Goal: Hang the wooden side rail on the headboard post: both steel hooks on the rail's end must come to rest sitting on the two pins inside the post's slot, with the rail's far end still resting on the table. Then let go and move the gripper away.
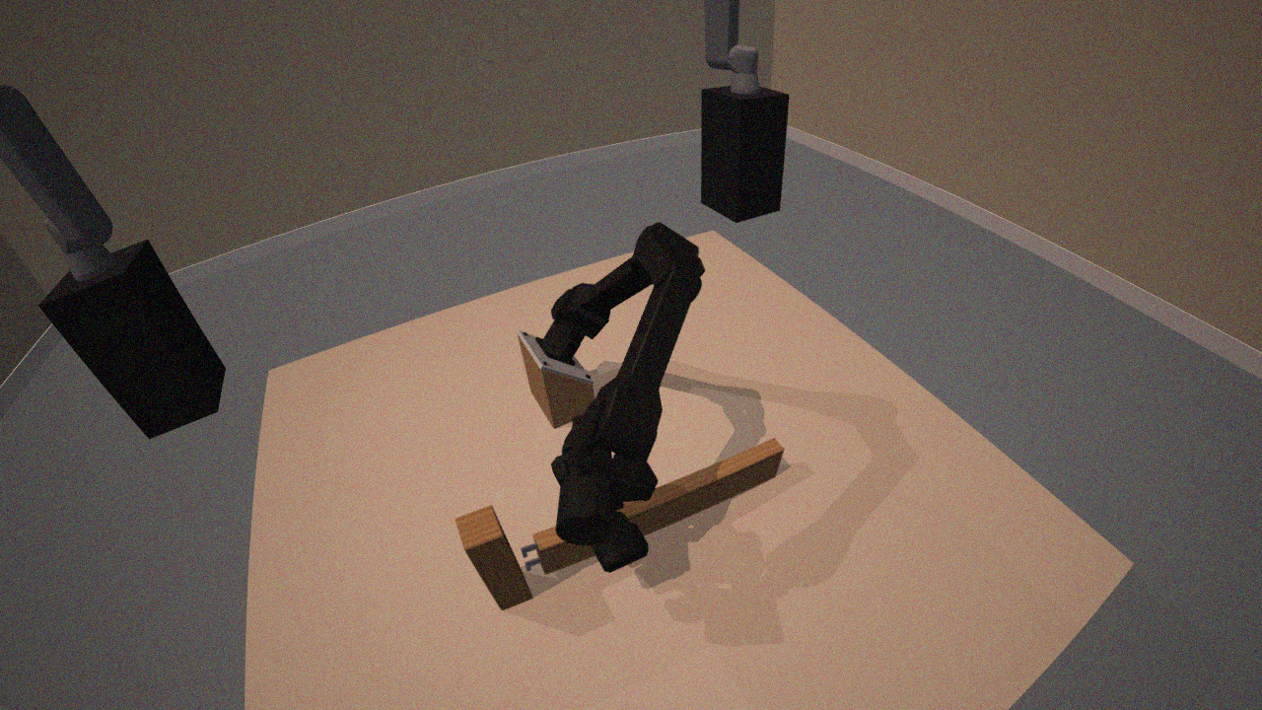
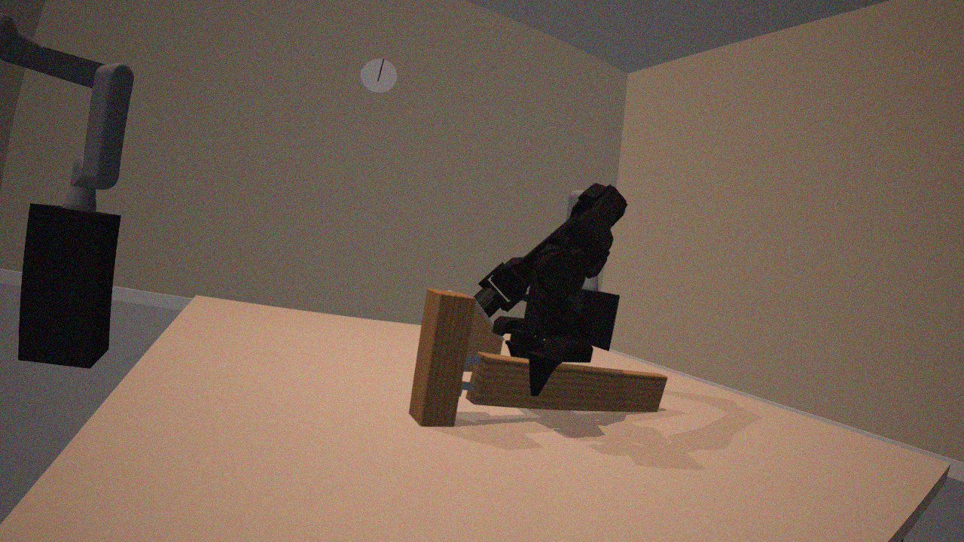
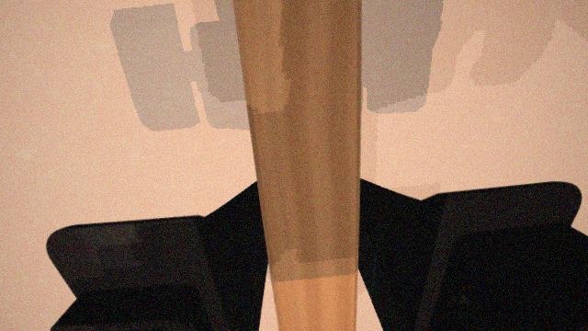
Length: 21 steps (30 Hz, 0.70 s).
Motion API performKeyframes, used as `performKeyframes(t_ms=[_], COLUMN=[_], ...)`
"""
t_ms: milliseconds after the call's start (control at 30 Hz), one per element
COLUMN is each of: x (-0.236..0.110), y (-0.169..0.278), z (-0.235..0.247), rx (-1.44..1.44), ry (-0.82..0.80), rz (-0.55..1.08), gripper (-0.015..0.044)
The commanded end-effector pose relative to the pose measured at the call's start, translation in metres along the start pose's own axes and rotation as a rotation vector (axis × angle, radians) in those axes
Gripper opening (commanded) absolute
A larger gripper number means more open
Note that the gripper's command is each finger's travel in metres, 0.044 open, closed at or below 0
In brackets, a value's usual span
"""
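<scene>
Narrow gap — post beside hooks

tan table w/ post, rail's far end.

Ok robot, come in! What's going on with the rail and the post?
Hand shut on rail. Hook end lifted, hooks just short of post, not on pins. Far end on table. Nothing in the way.

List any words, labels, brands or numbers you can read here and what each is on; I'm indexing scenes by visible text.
None: no readable text in any view.
The wooden rail, the headboard post and the gripper shut on the rail bear no markings.
The round wall disc shows only a dark stroke, no numerals.
</scene>
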State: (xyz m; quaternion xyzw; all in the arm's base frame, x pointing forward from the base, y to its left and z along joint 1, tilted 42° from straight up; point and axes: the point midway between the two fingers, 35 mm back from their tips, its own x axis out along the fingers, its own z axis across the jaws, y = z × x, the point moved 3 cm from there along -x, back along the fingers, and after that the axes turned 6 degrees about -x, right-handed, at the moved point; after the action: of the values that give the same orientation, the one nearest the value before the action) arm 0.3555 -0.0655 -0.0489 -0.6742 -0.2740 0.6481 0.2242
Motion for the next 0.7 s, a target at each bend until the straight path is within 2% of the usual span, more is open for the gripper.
performKeyframes(t_ms=[0, 667], x=[-0.004, -0.0046], y=[0.0043, 0.0064], z=[-0.0004, 0.0005], rx=[0.005, 0.005], ry=[0.01, 0.009], rz=[0.006, 0.007], gripper=[0.0, 0.0])
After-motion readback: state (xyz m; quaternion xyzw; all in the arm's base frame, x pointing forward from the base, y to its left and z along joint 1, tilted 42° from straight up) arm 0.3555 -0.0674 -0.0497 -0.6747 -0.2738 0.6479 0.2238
